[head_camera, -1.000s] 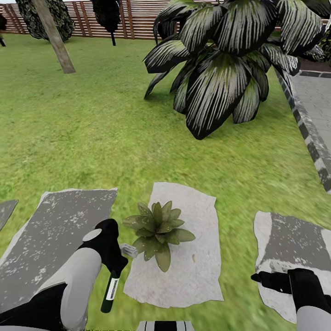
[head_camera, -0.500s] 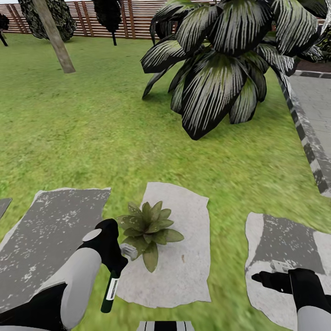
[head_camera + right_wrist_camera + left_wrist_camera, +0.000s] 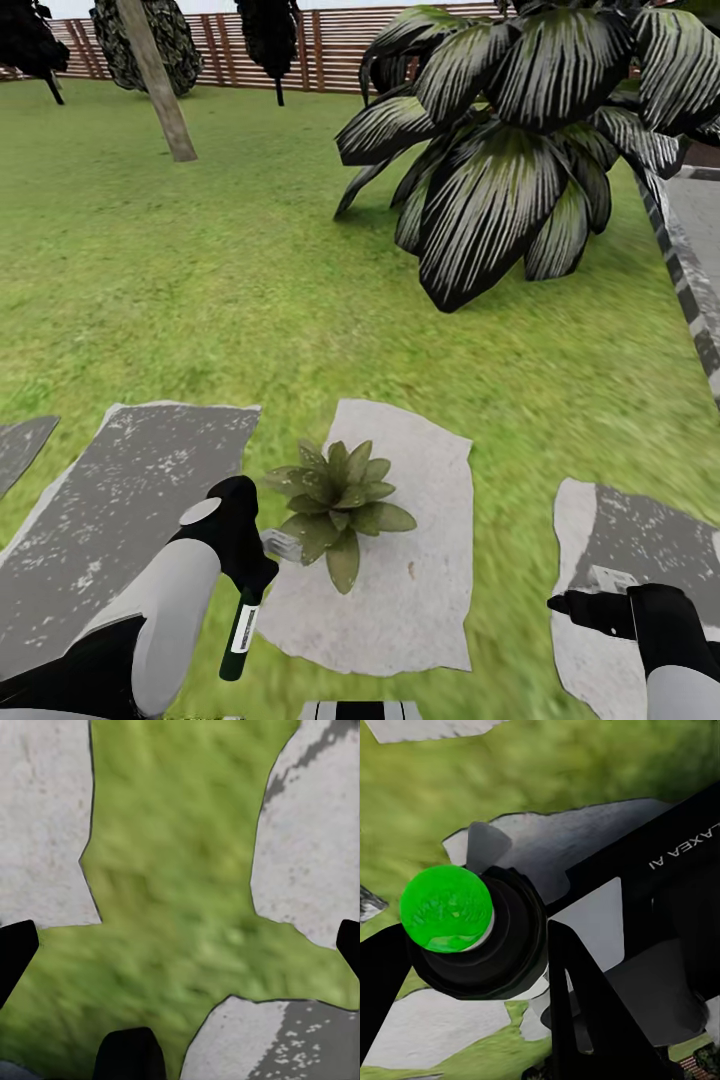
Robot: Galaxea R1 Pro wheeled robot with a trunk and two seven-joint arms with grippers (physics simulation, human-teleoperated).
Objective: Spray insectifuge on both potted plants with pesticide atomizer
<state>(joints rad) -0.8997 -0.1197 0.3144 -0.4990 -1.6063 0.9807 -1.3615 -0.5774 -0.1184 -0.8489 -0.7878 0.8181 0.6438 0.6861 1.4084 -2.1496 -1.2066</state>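
Between the earlier frames and now the whole head view has swung, so the camera moved — not the plant. Nearest, the left gripper point(image 3: 252, 572) has its fingers pinching the pesticide atomizer point(image 3: 240, 630), bottle hanging down, spray head point(image 3: 280, 545) just beside the potted plant point(image 3: 338, 500) on its stepping stone point(image 3: 420, 600). Spraying looks in hand; next, aim and sweep the nozzle over the rosette. The right gripper point(image 3: 575, 608) holds nothing — its fingers spread above the lawn point(image 3: 180, 907). Farther off stands a striped-leaf plant point(image 3: 500, 160).

The left tool point(image 3: 250, 575), lower left of the frame, grips the atomizer point(image 3: 240, 630); the right tool point(image 3: 565, 603), lower right, holds nothing, fingers apart.
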